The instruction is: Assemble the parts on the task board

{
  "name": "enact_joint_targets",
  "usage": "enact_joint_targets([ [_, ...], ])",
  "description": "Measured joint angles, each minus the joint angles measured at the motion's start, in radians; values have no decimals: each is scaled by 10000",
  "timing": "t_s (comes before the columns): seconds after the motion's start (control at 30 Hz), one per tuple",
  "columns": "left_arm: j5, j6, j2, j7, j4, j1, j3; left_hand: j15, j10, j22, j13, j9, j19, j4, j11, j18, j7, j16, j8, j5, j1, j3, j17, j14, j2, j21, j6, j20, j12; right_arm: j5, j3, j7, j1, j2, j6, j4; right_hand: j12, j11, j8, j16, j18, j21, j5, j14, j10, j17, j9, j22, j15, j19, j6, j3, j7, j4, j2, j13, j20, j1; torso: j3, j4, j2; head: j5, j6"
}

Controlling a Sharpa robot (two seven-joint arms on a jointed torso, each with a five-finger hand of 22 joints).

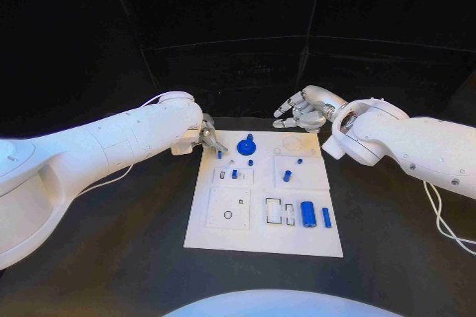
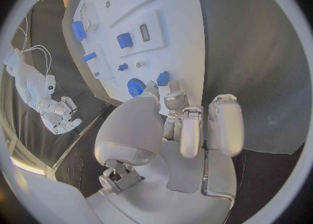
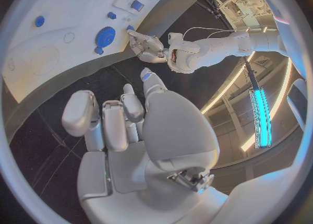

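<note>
White board (image 1: 266, 243) carries small blue parts (image 1: 309, 214); left hand (image 1: 208, 138) fingertips hover over its edge, empty; right hand (image 1: 305, 111) curled, empty

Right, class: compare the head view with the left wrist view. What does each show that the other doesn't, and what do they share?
Head view: the full outline of the task board down to its near edge, with both white arms reaching in from either side.

Left wrist view: the left hand from behind, fingertips at the board's edge, close beside the blue gear.

Both: the board, the gear, other small blue parts, and the right hand off the board, holding nothing.
</note>
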Motion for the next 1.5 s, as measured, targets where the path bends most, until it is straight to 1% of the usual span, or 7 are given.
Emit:
enact_joint_targets([
  [0.43,6,70,49,32,-30,-4,0,0,36,0,26,1,0,-31,-36,-1,-13,0,38,0,137,-24,0,0,50,0,84,0,39,0,0,0,0,12,1,0,0,0,0,0,0,0,0,0,0,0,1,0,0,0,0,0,0,0,0,0,0,0,1,1,4,-3,-17],
  [0.67,9,78,70,62,-50,-7,0,0,56,-1,25,1,0,-143,-56,0,-27,0,76,0,413,88,0,0,226,0,99,0,39,0,0,0,0,20,1,-1,0,0,0,0,0,0,0,0,0,0,1,0,0,0,0,0,0,0,0,0,0,0,1,1,7,-6,-26],
  [0.8,10,72,70,126,-47,-8,1,-42,95,-1,25,0,28,-452,-95,-1,-89,0,75,0,983,397,0,33,534,0,160,-28,39,0,0,0,0,21,2,-1,0,0,0,0,0,0,0,0,0,0,2,1,0,0,0,0,0,0,0,1,0,0,1,1,7,-7,-34],
  [0.93,11,47,61,217,-33,-13,1,-75,125,-1,39,-42,28,-689,-125,-1,-118,0,72,-1,1326,634,0,0,741,0,188,-28,39,0,0,0,0,22,2,-1,0,0,0,0,0,0,0,0,0,0,1,1,0,0,0,0,0,0,0,1,0,0,1,1,7,-13,-40],
  [1.2,33,-43,38,436,-18,-22,1,-111,179,-1,-44,-187,23,-1168,-176,-1,-138,0,-92,-43,1994,1268,0,37,905,0,208,-94,39,0,0,-1,0,26,4,-4,0,0,51,0,0,0,0,0,0,0,2,1,0,0,0,-38,0,38,0,12,0,0,1,1,7,-20,-65],
  [1.37,168,-129,-53,517,47,-24,1,-111,180,-1,-85,-218,23,-1085,-174,-1,-136,0,-154,-77,2201,1366,0,37,957,0,207,-94,-23,0,0,-1,0,24,4,-4,0,0,51,0,0,0,0,0,1,0,2,1,0,0,0,-38,0,38,0,11,0,0,3,8,7,-21,-84],
  [1.5,323,-264,-234,568,231,-25,1,-111,252,-1,-28,-235,23,-1011,-178,-1,-135,0,-153,-78,2298,1441,0,38,914,0,205,-94,-23,0,0,-1,1,-1,4,0,0,0,51,0,0,0,0,0,0,0,2,1,0,0,0,-38,0,38,0,11,0,0,3,19,6,-27,-99],
])
